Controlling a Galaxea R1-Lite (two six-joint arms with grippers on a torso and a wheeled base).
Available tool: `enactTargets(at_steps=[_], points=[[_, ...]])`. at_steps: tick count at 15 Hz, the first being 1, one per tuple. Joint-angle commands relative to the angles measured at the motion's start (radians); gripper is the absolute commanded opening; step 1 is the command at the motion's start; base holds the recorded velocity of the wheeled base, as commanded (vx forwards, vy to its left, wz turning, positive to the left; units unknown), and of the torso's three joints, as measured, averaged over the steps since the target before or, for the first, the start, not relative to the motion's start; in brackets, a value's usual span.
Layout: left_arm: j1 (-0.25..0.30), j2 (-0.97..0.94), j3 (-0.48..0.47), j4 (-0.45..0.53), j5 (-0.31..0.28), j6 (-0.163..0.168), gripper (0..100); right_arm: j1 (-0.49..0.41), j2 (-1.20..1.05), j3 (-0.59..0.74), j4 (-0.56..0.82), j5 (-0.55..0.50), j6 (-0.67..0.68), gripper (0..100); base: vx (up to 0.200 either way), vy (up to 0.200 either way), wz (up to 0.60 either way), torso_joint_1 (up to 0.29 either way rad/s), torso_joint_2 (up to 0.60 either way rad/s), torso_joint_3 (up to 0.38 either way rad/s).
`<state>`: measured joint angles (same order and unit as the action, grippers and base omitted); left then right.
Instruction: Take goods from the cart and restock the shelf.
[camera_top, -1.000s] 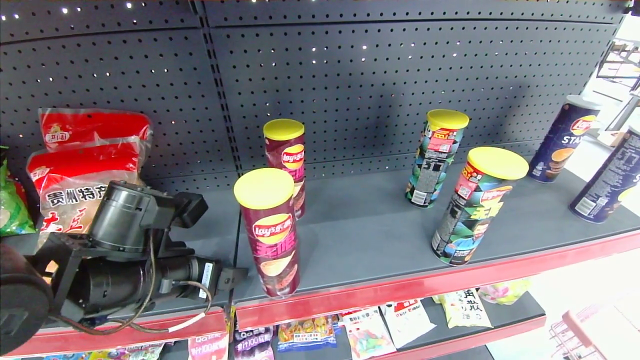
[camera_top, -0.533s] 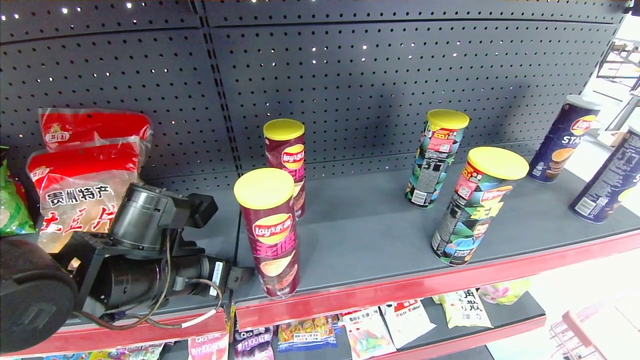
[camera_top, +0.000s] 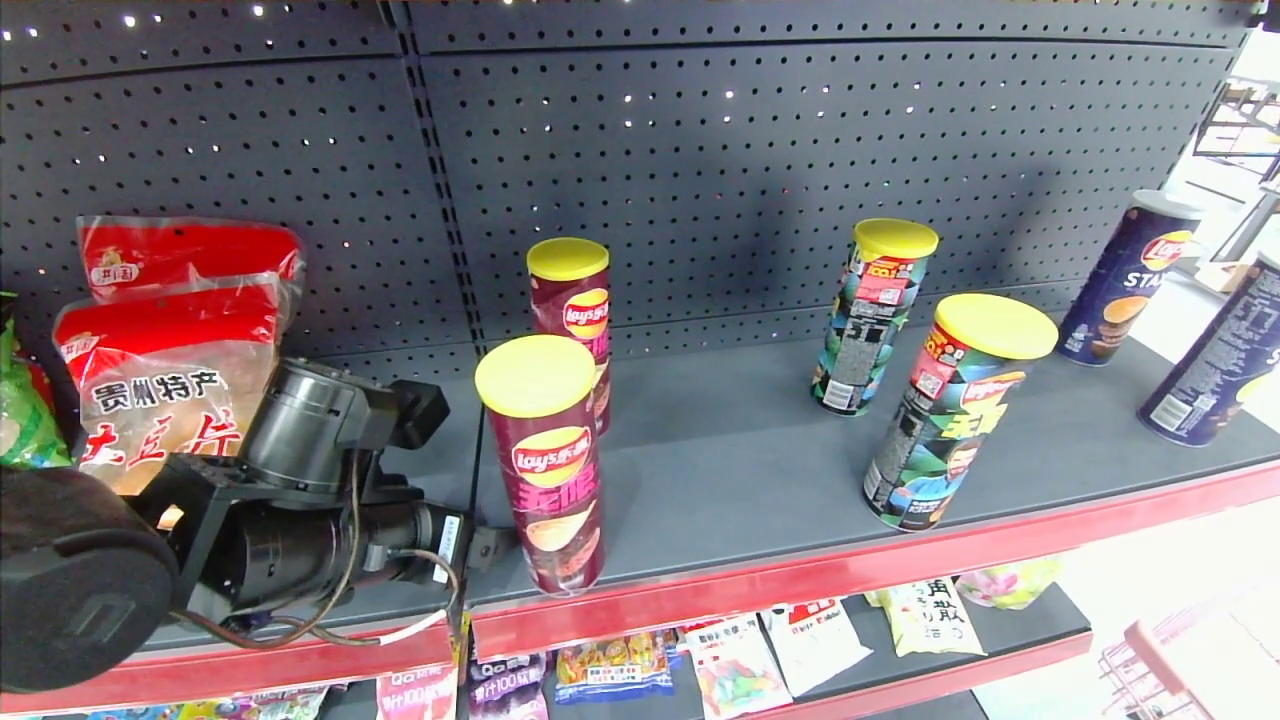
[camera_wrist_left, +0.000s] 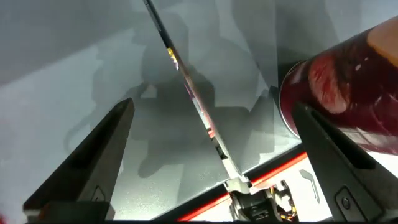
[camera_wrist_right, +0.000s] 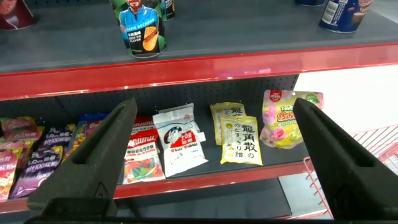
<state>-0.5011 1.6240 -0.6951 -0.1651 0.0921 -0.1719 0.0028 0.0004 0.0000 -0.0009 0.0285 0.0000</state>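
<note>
A maroon chip can (camera_top: 545, 460) with a yellow lid stands upright at the front of the grey shelf (camera_top: 740, 470). My left gripper (camera_top: 485, 545) sits low beside the can's base, on its left. In the left wrist view the left gripper (camera_wrist_left: 211, 106) is open wide, and the maroon can (camera_wrist_left: 348, 93) is against the outer side of one finger (camera_wrist_left: 329, 155), not between the two. A second maroon can (camera_top: 570, 300) stands behind the first. My right gripper (camera_wrist_right: 213, 102) is open with nothing in it, held in front of the lower shelf.
Two multicolour cans (camera_top: 950, 420) (camera_top: 875, 310) and two dark blue cans (camera_top: 1125, 280) (camera_top: 1215, 360) stand to the right. Red bags (camera_top: 170, 350) lean at the left. Snack packets (camera_wrist_right: 180, 140) fill the lower shelf. A wire cart (camera_top: 1180, 660) is at bottom right.
My left arm has moved right along the shelf front to the front maroon can. The can has shifted slightly to the right.
</note>
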Motion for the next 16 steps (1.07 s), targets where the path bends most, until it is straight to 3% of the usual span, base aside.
enactTargets(at_steps=[1,16], points=[[-0.002,0.0,-0.003,-0.001,0.0,-0.001,100,0.0,0.0,0.0,-0.001,0.001,-0.002,100,0.0,0.0,0.0,0.0,0.0,0.0],[-0.016,0.036,-0.035,-0.001,0.001,-0.003,100,0.0,0.0,0.0,-0.001,0.001,0.0,100,0.0,0.0,0.0,0.0,0.0,0.0]])
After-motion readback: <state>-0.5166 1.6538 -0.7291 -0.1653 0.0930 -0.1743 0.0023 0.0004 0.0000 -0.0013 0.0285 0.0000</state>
